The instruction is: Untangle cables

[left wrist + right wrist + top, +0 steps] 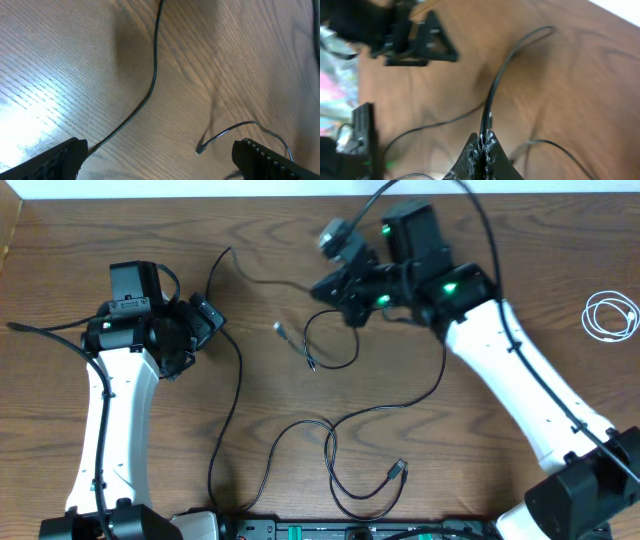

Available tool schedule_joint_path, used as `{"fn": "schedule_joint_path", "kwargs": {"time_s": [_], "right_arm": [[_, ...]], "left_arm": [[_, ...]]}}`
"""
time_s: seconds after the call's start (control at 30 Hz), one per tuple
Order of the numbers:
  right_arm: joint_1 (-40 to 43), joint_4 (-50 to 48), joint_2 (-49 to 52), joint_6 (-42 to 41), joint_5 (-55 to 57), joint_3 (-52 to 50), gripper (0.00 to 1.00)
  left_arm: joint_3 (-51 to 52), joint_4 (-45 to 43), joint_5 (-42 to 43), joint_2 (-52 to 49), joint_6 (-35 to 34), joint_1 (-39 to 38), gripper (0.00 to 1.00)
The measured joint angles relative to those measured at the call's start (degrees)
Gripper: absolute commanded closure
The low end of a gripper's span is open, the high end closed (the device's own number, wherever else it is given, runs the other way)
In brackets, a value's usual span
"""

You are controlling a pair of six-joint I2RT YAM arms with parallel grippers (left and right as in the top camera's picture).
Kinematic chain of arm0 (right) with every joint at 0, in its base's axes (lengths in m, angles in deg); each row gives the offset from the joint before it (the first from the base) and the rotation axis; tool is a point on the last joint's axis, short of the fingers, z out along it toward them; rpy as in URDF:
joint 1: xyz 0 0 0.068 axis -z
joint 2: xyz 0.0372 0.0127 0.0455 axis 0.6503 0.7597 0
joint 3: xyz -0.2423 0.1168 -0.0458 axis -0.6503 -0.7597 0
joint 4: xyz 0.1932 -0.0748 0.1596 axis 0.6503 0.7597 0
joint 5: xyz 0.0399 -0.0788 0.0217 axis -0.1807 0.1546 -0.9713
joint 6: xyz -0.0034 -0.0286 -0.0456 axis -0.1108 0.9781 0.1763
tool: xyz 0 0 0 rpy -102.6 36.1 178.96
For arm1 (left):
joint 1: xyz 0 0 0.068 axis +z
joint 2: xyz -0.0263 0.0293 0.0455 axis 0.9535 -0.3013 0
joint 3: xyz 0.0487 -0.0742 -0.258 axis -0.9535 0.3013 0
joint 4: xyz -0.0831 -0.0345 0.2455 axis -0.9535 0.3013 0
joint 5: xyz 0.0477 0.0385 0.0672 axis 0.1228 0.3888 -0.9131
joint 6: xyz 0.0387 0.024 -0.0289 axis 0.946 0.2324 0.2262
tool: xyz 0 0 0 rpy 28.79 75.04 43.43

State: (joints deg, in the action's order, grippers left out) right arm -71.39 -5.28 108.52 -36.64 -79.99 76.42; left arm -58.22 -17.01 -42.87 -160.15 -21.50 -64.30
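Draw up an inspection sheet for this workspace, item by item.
Surface: wooden table, bare wood grain.
Job's things: black cables sprawled in loops over the middle; white cord coiled apart at the right edge.
Clutter: nothing seen.
Grippers: left gripper open and empty, above the table; right gripper shut on one of the black cables.
Cables: loops cross near the front centre; a plug end lies free; arm wiring runs along the arms.
Surroundings: white strip beyond the far edge; dark equipment at the front edge.
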Motion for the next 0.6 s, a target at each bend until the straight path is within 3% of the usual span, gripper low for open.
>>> {"fn": "schedule_joint_path", "kwargs": {"time_s": [0.33,0.37,0.43,0.6], "right_arm": [[-9.8,-1.6,5.4,-1.5,2.7,0.0,0.99],[-10.4,-2.0,6.3,-1.7,3.0,0.0,0.97],[-11.5,-2.6,8.3,-2.3,3.2,0.0,0.76],[-12.7,-3.2,11.8,-3.0,3.7,0.0,0.75]], "left_arm": [[0.0,0.0,0.0,0.0,0.0,0.0,0.02],[0.0,0.0,0.0,0.0,0.0,0.0,0.02],[0.0,0.0,0.0,0.0,0.0,0.0,0.02],[0.0,0.0,0.0,0.0,0.0,0.0,0.02]]}}
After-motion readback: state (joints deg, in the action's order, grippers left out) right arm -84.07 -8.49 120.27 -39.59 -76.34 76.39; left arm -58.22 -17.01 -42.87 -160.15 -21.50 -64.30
